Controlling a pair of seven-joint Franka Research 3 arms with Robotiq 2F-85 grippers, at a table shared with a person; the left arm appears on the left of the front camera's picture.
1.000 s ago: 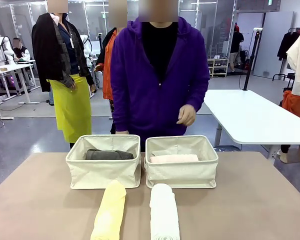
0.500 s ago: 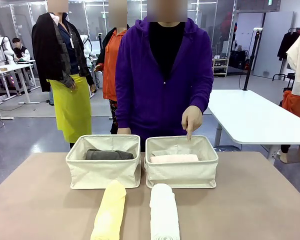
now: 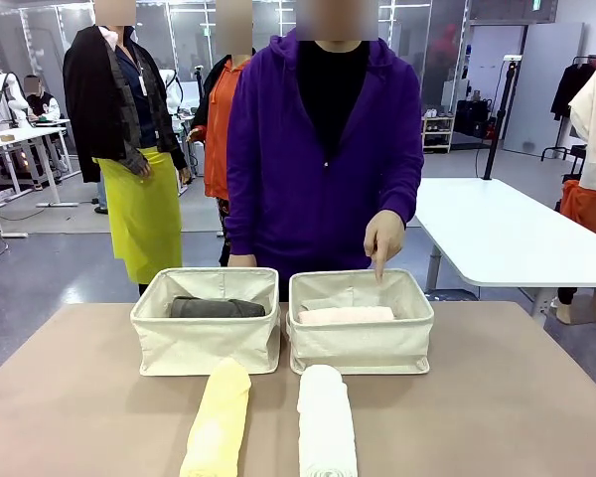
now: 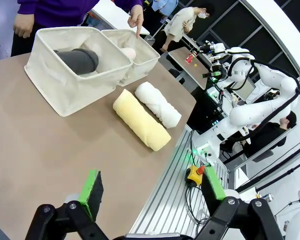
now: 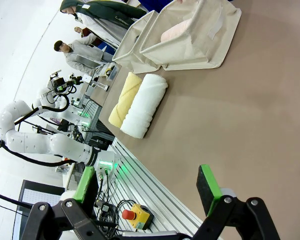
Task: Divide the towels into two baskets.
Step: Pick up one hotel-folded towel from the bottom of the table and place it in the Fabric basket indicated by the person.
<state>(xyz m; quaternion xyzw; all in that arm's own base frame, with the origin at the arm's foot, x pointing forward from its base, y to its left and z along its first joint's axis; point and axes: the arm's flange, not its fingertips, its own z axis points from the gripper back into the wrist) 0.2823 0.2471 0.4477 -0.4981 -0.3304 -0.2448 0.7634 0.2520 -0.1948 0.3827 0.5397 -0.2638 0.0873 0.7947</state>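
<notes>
Two cream baskets stand side by side at the table's far side. The left basket holds a dark grey towel; the right basket holds a pale pink towel. In front of them lie a pale yellow towel and a white towel on the table. The person's hand points a finger down over the right basket's far rim. My left gripper hovers open over the table's near edge, far from the yellow towel. My right gripper is open too, short of the white towel.
The person in a purple hoodie stands right behind the baskets. A white table stands at the back right. Bare brown tabletop lies on both sides of the two front towels. The table's near edge meets a ribbed metal rail.
The person's hand has stretched out a finger to point into the right basket. Towels, baskets and both grippers have stayed put.
</notes>
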